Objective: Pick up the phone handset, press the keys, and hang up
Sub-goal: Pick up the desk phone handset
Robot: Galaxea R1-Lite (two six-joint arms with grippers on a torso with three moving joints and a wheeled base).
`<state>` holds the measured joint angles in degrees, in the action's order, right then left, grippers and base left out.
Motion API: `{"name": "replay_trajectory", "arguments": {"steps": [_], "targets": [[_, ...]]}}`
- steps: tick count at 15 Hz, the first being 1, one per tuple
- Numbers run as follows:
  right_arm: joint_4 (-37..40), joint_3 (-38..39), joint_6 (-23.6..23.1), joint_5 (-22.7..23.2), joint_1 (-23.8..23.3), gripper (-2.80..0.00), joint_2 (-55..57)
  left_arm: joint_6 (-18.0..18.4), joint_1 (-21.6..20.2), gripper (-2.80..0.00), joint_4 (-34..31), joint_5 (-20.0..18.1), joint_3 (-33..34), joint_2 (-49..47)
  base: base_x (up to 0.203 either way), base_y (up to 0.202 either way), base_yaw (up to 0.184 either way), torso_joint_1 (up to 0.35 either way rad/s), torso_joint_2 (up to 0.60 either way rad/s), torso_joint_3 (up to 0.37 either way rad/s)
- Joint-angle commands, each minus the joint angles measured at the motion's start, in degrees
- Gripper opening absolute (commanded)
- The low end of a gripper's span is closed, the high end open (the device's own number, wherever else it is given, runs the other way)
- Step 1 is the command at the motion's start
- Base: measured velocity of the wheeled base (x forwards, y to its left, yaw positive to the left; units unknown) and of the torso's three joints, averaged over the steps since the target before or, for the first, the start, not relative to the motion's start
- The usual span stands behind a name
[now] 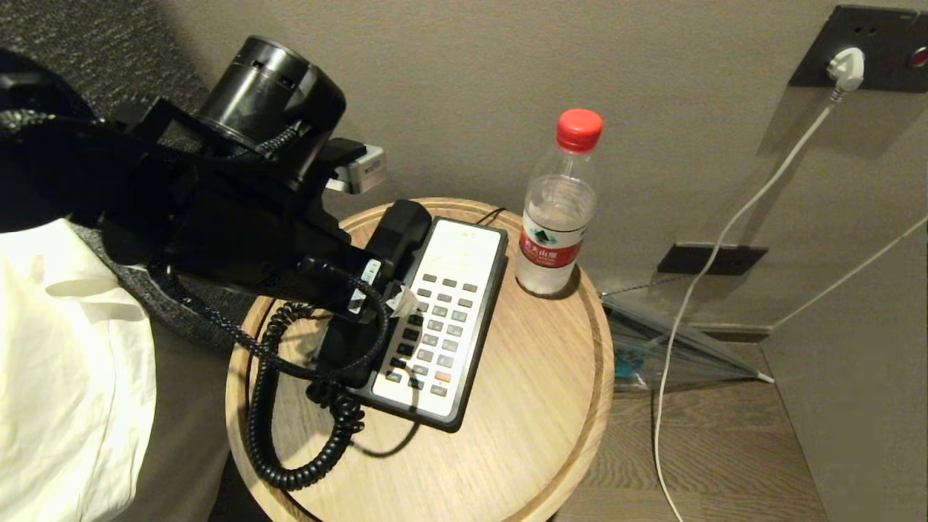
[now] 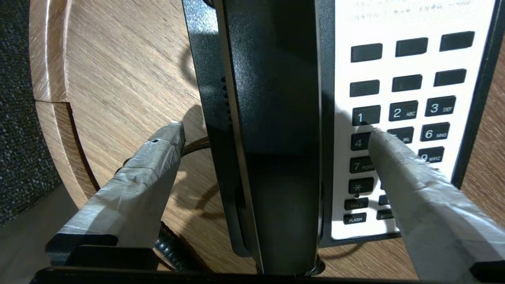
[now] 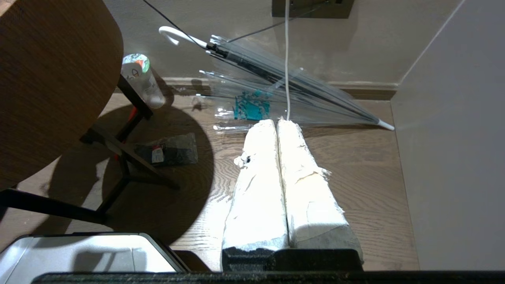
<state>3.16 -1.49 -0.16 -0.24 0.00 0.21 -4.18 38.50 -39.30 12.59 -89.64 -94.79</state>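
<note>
Two fingers: the left gripper (image 2: 276, 132) stands wide apart, one taped finger (image 2: 154, 157) outside the handset (image 2: 272, 118), the other over the keys (image 2: 398, 114); nothing is clamped.
Handset: lies in its cradle on the left side of the phone base (image 1: 464, 362), on the round table (image 1: 536, 406).
Handling: rigid, light, smooth plastic, likely slippery; the coiled cord (image 1: 275, 406) will tug.
Hold: best across the narrow middle bar.
Right gripper (image 3: 278, 126): pressed together, parked over the floor.
</note>
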Motion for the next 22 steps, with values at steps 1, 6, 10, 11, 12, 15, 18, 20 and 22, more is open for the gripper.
{"name": "replay_trajectory", "arguments": {"steps": [1,6,10,11,12,15,18,20,22], "targets": [[0.01,-0.09,-0.02,-0.02,0.0,-2.8,-0.03,-0.3,-0.27,-2.8,-0.25,0.06,-0.1,-0.48,0.0,0.0,0.0,0.0,0.0,0.0],[0.01,-0.09,-0.02,-0.02,0.0,-2.8,-0.03,-0.74,-0.44,-2.8,0.02,0.06,0.42,-0.74,0.0,0.0,0.0,0.0,0.0,0.0],[0.01,-0.08,-0.02,-0.02,0.0,-2.8,-0.03,-0.83,-0.41,-2.8,0.02,0.06,0.43,-0.01,0.0,0.0,0.0,0.0,0.0,0.0],[0.01,-0.01,-0.02,-0.02,0.0,-2.8,-0.03,-0.92,-0.38,-2.8,0.02,0.06,0.43,0.13,0.0,0.0,0.0,0.0,0.0,0.0],[0.01,-0.01,-0.02,-0.02,0.0,-2.8,-0.03,-0.92,-0.35,-2.8,0.02,0.06,0.43,0.22,0.0,0.0,0.0,0.0,0.0,0.0],[0.01,-0.09,-0.02,-0.02,0.0,-2.8,-0.03,-1.22,-0.35,-2.8,0.02,-0.02,0.17,1.92,0.0,0.0,0.0,0.0,0.0,0.0],[0.01,-0.01,-0.02,-0.02,0.0,-2.8,-0.03,-1.71,-0.27,-2.8,0.02,-0.03,-0.01,4.0,0.0,0.0,0.0,0.0,0.0,0.0],[0.01,-0.09,-0.02,-0.02,0.0,-2.8,0.04,-2.62,-0.29,-2.8,0.02,-0.15,0.16,7.54,0.0,0.0,0.0,0.0,0.0,0.0],[0.01,-0.04,-0.02,-0.02,0.0,-2.8,-0.03,-3.54,-0.34,-2.8,0.08,-0.46,0.64,11.31,0.0,0.0,0.0,0.0,0.0,0.0]]}}
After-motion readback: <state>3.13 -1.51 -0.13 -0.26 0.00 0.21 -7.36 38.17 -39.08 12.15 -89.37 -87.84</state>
